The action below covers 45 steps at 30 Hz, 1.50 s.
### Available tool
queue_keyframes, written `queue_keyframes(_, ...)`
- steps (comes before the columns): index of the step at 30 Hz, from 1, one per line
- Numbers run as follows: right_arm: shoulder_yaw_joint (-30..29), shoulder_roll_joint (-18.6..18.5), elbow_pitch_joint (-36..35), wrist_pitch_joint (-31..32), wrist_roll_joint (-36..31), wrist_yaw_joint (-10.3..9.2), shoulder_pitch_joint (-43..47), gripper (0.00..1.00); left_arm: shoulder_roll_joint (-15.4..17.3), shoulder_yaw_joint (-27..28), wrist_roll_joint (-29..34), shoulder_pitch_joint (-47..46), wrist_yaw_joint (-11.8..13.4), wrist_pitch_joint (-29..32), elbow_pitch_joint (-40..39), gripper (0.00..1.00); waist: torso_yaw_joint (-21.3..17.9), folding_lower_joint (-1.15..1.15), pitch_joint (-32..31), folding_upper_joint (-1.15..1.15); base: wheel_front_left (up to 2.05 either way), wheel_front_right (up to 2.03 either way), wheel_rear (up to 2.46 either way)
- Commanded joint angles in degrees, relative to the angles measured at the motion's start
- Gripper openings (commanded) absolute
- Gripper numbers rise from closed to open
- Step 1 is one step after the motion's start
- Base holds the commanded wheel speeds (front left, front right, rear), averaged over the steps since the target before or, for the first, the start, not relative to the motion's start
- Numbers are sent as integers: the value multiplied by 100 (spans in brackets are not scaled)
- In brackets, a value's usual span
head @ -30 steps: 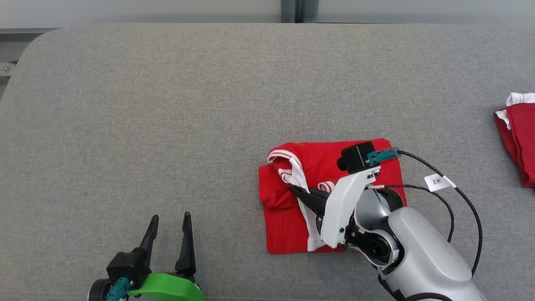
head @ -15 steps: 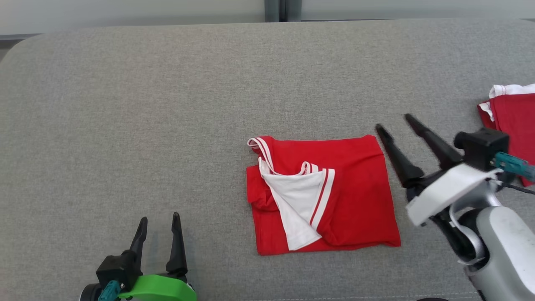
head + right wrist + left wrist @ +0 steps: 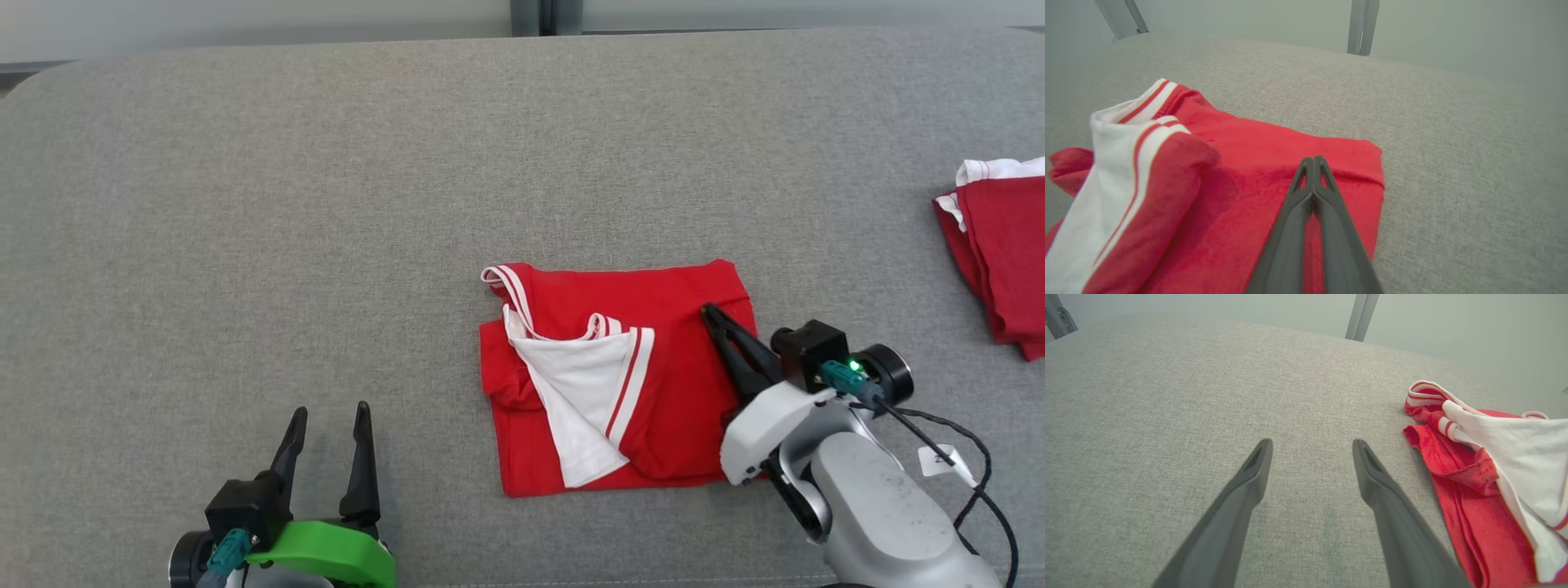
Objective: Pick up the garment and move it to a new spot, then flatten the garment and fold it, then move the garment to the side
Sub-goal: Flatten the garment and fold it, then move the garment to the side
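The garment is a red shirt with white striped trim, folded into a rough square in the middle of the grey table, with a white flap turned up on its left half. My right gripper is shut, its tips resting over the garment's far right part. In the right wrist view the two fingers of the right gripper press together above the red cloth, near its far right corner, with no fabric visibly pinched. My left gripper stands open at the lower left, apart from the garment, with bare table between its fingers.
A second red and white folded garment lies at the table's right edge. The grey padded table runs wide to the left and back. A metal post stands behind it. The right arm's cable hangs at the lower right.
A second ago the right gripper was shut at the white flap. It then let go and stood open right of the garment. Now it is back over the right part, shut. The camera shifted slightly.
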Motion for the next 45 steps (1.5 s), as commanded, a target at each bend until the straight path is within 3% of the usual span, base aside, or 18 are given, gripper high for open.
queue_keyframes(1, 61, 45, 88, -36, -97, -9, -92, 0, 15, 22, 34, -113, -18, -15, 21, 100, 85, 0, 54, 0, 0, 0, 0)
queue_keyframes(11, 701, 434, 227, -33, 87, -8, -176, 0, 14, 5, -53, -187, 17, -15, 48, 100, 408, 0, 118, 0, 0, 0, 0)
queue_keyframes(22, 2300, 302, 97, -32, 616, -9, -230, 0, 14, -12, -188, -89, 108, -15, 29, 100, 482, 0, 4, 0, 0, 0, 0)
queue_keyframes(26, 2256, 160, -250, -32, 900, -9, -272, 0, 14, 35, -210, 2, 152, -15, 1, 100, 366, 0, -68, 0, 0, 0, 0)
queue_keyframes(27, 2068, 120, -407, -32, 964, -9, -203, 33, 14, 40, -212, 28, 152, -15, -3, 100, 343, 0, -95, 0, 0, 0, 0)
queue_keyframes(28, 1873, 72, -540, -32, 1023, -8, -88, 82, 14, 49, -215, 44, 156, -15, -16, 100, 321, 0, -126, 0, 0, 0, 0)
queue_keyframes(29, 1651, -1, -653, -32, 1060, -8, 39, 100, 15, 74, -220, 60, 161, -15, -27, 100, 298, 0, -157, 0, 0, 0, 0)
queue_keyframes(34, 913, -397, -503, 222, 1528, -9, 353, 100, 15, 172, -235, 163, 191, -15, -116, 100, 128, 0, -308, 0, 0, 0, 0)
queue_keyframes(42, 178, -766, -651, 2260, 2913, -5, 337, 100, 15, 131, -279, 213, 225, -15, -242, 100, 22, 0, -370, 0, 0, 0, 0)
queue_keyframes(45, 72, -745, -614, 2672, 3158, -5, 269, 100, 15, 105, -268, 192, 219, -15, -240, 100, 40, 0, -354, 0, 0, 0, 0)
